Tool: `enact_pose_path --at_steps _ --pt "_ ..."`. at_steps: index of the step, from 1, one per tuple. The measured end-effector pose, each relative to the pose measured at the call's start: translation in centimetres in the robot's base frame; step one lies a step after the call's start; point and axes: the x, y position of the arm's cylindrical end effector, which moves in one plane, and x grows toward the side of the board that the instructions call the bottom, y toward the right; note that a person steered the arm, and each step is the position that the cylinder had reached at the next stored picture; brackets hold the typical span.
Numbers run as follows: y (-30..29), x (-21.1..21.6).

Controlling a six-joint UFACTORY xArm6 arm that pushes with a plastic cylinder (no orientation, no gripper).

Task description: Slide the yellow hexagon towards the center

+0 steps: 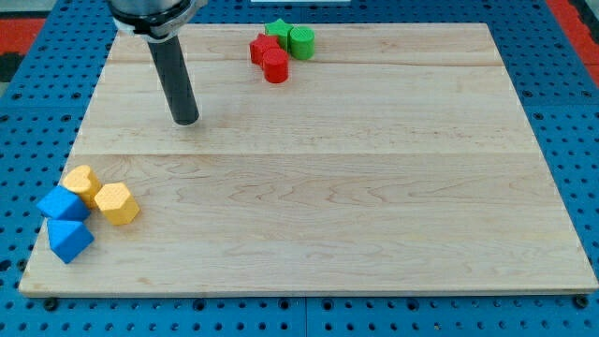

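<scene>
The yellow hexagon (117, 203) lies near the board's bottom-left corner. It touches a yellow heart-shaped block (82, 183) on its left. Two blue blocks sit beside them: one (63, 204) just left of the hexagon and one (70, 239) below it. My tip (186, 121) is on the board in the upper left, well above and to the right of the yellow hexagon, touching no block.
At the view's top centre a cluster holds a red cylinder (275, 66), a red block (263, 47), a green star (278, 31) and a green cylinder (301, 41). The wooden board (374, 187) rests on a blue pegboard surface.
</scene>
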Motion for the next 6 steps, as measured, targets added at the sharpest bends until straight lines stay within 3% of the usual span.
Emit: enact_pose_path --at_steps 5,6 --pt "0.0 -2.3" --pt "0.3 -0.6"
